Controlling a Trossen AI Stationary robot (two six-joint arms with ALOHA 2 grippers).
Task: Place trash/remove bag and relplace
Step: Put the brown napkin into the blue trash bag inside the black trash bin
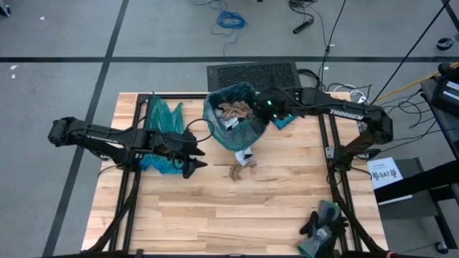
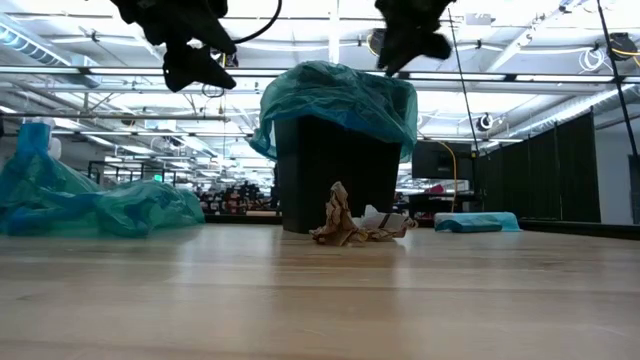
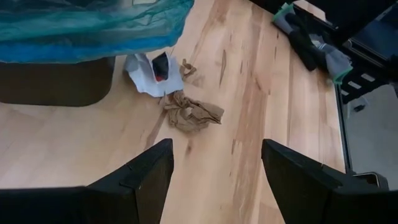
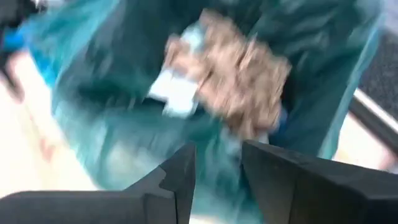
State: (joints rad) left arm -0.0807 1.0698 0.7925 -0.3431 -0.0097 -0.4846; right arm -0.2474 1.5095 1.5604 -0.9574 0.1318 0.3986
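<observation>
bin: black bin (image 2: 330,180) lined with a teal bag (image 1: 240,129), far centre of the wooden table (image 1: 215,215)
trash in bin: brown paper and white scraps (image 1: 233,111) piled inside the bag
trash on table: crumpled brown paper (image 1: 239,170) just near-side of the bin, white wrapper (image 1: 244,156) between it and the bin
left gripper (image 1: 192,159): raised above the table, left of the loose scraps, fingers spread wide, holding nothing
right gripper (image 1: 264,107): over the bin's right rim, fingers slightly apart, nothing between them
spare bags: teal bags (image 1: 163,118) left of the bin, partly under the left arm
light-blue pack (image 2: 478,222): right of the bin
gloves (image 1: 323,226): near right corner, lying together
obstruction: bin wall blocks the low view of its contents
</observation>
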